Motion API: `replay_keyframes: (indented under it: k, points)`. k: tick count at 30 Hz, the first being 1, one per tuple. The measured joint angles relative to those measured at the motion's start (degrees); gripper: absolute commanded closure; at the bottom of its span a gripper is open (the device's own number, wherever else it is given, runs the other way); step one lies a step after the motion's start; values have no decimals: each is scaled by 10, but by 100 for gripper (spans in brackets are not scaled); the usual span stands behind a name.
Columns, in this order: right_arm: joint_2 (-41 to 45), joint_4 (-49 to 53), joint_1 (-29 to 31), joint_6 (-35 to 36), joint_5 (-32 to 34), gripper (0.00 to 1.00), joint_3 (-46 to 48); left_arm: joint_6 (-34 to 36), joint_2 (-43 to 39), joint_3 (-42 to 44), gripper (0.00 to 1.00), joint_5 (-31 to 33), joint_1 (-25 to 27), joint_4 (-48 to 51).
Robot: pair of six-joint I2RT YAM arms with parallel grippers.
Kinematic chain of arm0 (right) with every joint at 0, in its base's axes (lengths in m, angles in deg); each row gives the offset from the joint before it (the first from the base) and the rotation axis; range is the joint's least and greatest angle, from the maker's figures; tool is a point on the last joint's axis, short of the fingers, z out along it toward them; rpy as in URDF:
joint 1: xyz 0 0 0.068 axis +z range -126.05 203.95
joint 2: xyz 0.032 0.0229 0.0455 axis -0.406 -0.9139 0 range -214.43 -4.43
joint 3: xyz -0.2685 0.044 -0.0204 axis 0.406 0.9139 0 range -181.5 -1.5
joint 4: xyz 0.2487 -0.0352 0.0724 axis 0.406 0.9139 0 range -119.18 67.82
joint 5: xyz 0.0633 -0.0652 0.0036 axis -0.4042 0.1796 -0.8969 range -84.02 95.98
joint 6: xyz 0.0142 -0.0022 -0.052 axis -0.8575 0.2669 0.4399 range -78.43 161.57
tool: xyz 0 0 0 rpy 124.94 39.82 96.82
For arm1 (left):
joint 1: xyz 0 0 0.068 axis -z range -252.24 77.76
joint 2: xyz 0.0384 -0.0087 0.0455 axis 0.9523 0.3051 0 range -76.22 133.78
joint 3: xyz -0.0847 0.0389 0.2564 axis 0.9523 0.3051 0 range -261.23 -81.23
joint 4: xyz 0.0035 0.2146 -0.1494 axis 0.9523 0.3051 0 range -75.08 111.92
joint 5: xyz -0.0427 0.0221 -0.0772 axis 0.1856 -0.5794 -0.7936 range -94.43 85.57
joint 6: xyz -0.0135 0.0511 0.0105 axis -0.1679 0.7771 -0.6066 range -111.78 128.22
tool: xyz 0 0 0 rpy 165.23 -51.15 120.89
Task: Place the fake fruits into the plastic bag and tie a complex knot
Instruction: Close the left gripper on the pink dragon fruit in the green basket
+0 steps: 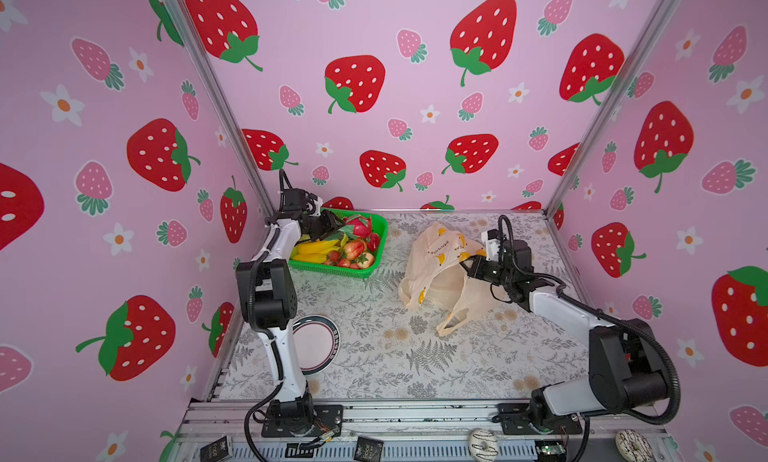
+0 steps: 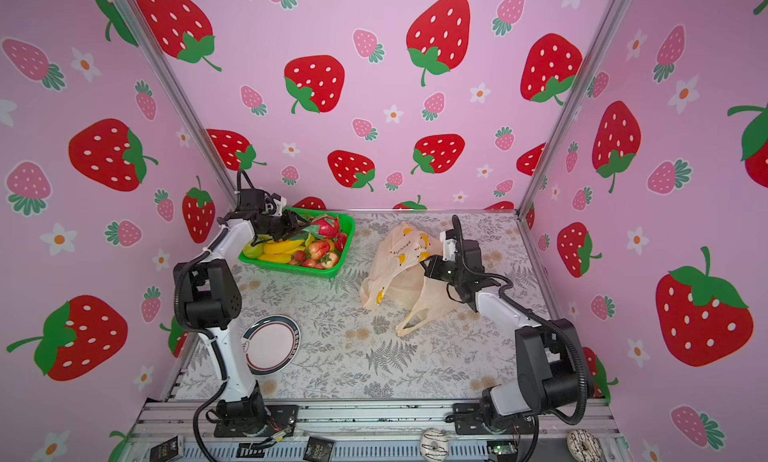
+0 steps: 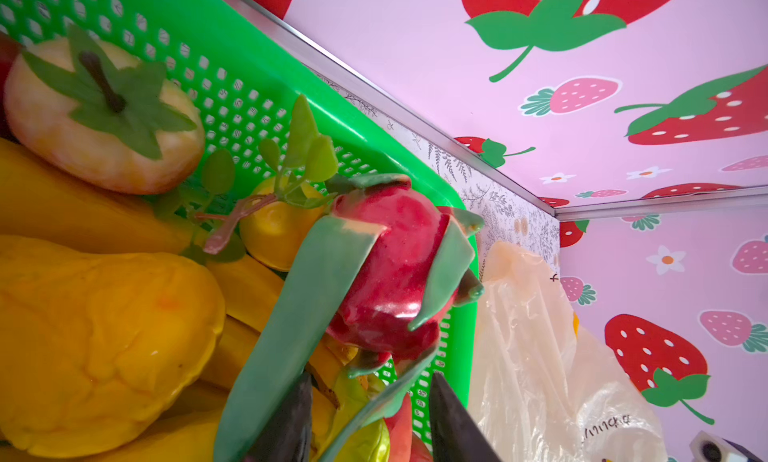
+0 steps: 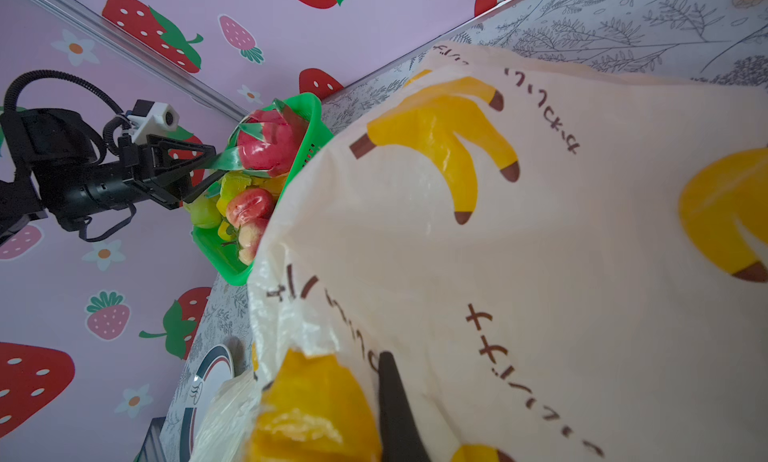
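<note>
The fake fruits lie heaped in a green mesh basket at the back left: a pink dragon fruit on top, yellow bananas, and apples. My left gripper reaches into the basket, its jaws half closed around the dragon fruit's green leaves. The peach plastic bag with banana prints stands right of centre. My right gripper is shut on its upper edge and holds it up. A dark finger presses against the film. No knot shows.
A round plate lies on the floral table beside the left arm's base. Two toy doughnuts sit on the front rail. Pink strawberry walls close the back and both sides. The bag's loose handle trails forward.
</note>
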Motion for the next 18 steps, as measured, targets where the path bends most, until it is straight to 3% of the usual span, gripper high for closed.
replay_keyframes:
  k: [7, 13, 18]
  points:
    - [-6, 0, 0, 0, -4, 95, 0, -6, -5, 23, 69, -4, 3, -13]
    - [-7, 0, 0, 0, -6, 95, 0, -7, -3, 14, 63, -3, 3, -12]
    - [-7, 0, 0, 0, -6, 95, 0, -14, 2, -9, 68, -3, 3, -14]
